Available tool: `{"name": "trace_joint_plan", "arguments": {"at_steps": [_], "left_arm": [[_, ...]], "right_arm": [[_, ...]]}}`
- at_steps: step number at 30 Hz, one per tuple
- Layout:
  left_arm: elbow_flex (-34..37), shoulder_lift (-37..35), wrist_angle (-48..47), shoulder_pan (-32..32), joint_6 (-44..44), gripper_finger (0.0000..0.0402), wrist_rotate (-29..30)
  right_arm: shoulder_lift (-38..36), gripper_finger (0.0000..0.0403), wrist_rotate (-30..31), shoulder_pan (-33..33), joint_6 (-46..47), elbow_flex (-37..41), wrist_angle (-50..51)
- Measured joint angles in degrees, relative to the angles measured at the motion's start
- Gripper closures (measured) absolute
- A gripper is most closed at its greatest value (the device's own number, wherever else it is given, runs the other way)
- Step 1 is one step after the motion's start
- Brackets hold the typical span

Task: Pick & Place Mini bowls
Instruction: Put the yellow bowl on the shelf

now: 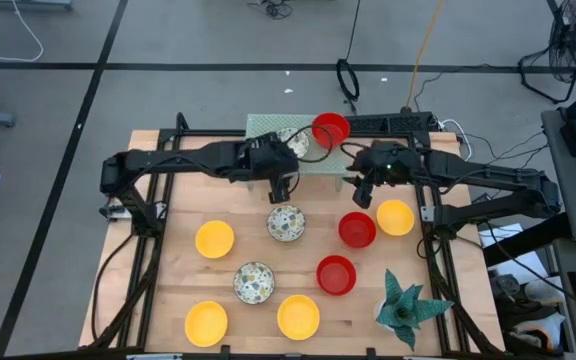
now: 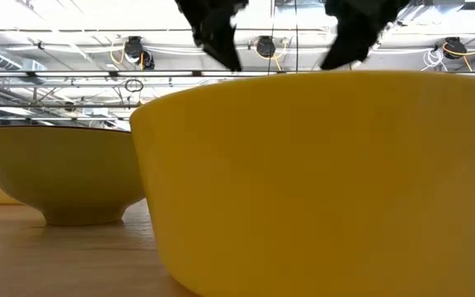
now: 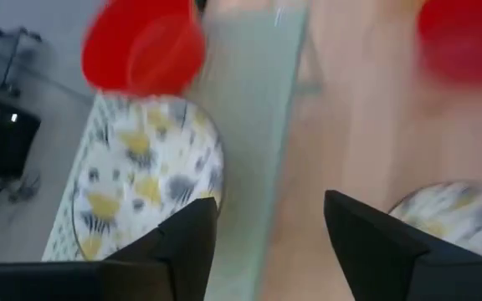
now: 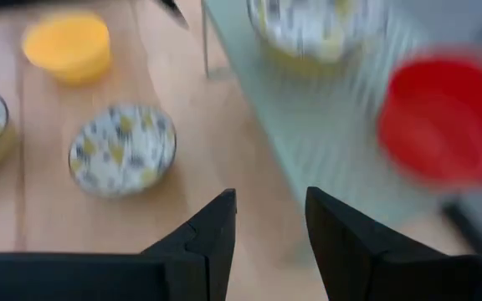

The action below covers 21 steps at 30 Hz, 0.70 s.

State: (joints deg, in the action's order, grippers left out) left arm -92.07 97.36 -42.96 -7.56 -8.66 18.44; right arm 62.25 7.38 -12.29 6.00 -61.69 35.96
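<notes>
The mini bowls are spread over the wooden table. In the high view, two rest on the pale green rack (image 1: 268,128) at the far edge: a patterned bowl (image 1: 293,142) and a red bowl (image 1: 331,130). On the table stand yellow bowls (image 1: 215,240) (image 1: 395,217) (image 1: 206,323), red bowls (image 1: 357,230) (image 1: 336,275) and patterned bowls (image 1: 286,223) (image 1: 254,283). My left gripper (image 1: 281,190) (image 3: 270,205) hangs open and empty above the rack's near edge. My right gripper (image 1: 363,195) (image 4: 269,196) is open and empty just near of the rack, beside the red bowl (image 1: 357,230).
A green spiky plant (image 1: 406,308) stands at the table's near right corner. A further yellow bowl (image 1: 298,317) sits at the near edge and fills the low view (image 2: 320,181). Bare wood lies along the table's left side. Cables and a power strip lie behind the rack.
</notes>
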Motion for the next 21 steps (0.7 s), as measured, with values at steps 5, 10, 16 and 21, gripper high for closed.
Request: {"name": "trace_joint_plan", "arguments": {"at_steps": [5, 10, 16, 21], "left_arm": [[0.1, -5.4, -4.9, 3.9, 7.6, 0.0177, -0.1], [0.1, -10.7, -8.8, 7.7, 13.1, 0.0191, -0.4], [0.1, -15.2, -11.1, 11.0, 17.0, 0.0205, -0.4], [0.1, -16.7, -13.6, 12.7, 19.3, 0.0214, -0.4]], "right_arm": [[0.0, 0.0271, 0.0, 0.4, 10.6, 0.0, 13.1], [0.6, 0.0271, 0.0, 0.4, 20.4, 0.0, 22.7], [5.5, 0.0271, -1.1, 0.4, 26.8, 0.0, 33.7], [11.6, 0.0271, -6.5, 2.0, 29.3, 0.0, 38.2]]}}
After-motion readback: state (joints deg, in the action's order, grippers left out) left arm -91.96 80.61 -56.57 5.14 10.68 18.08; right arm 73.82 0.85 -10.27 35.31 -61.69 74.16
